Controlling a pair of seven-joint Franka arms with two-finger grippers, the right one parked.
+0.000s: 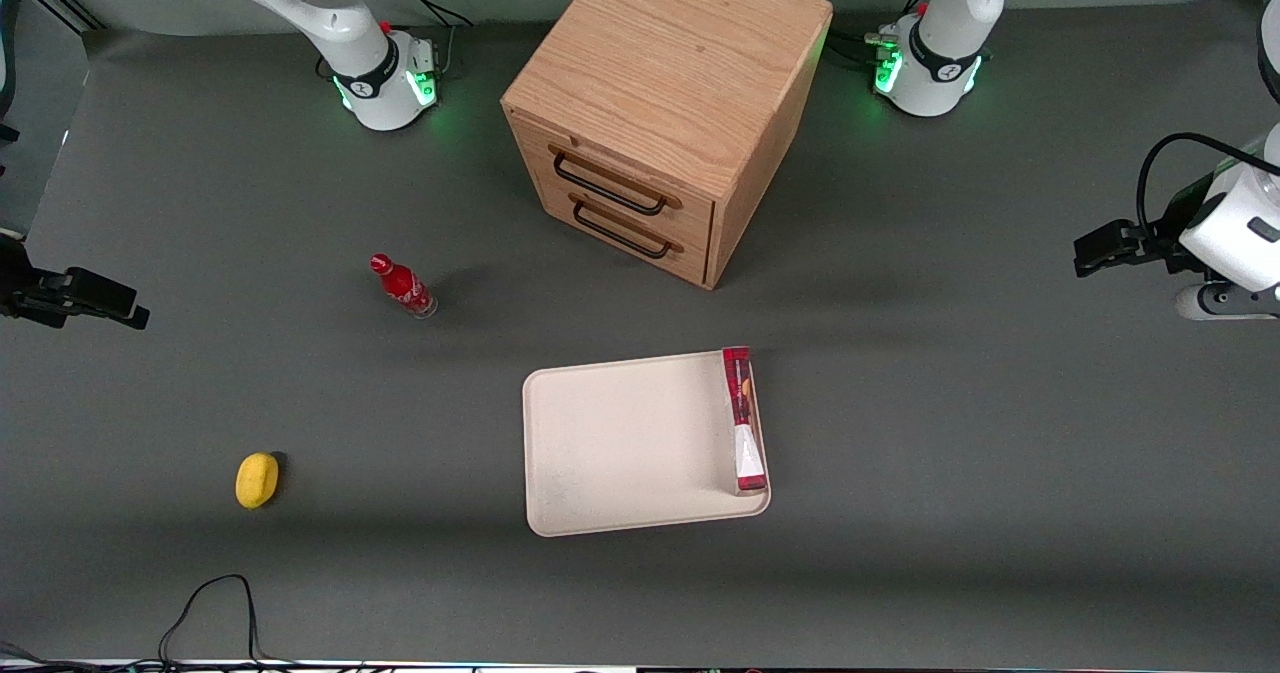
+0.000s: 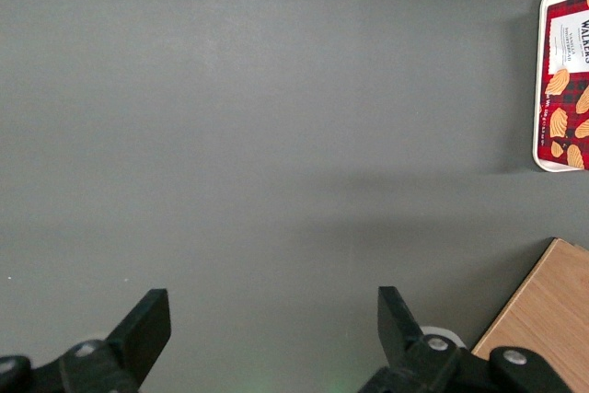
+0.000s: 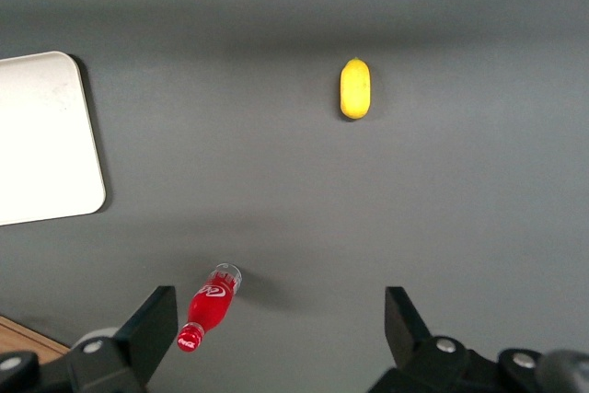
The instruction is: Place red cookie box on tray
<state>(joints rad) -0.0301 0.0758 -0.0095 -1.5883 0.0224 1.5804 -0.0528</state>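
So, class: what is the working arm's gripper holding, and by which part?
Nothing. The gripper hangs open above bare table; the red cookie box lies on the tray.

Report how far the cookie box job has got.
Looks done: the red cookie box rests on the tray, along the rim toward the working arm's end. In hand: nothing; the gripper is open, over bare table, apart from the tray. Left: apparently nothing.

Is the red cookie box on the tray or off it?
On: the red cookie box lies inside the tray rim; the open hand is far away.
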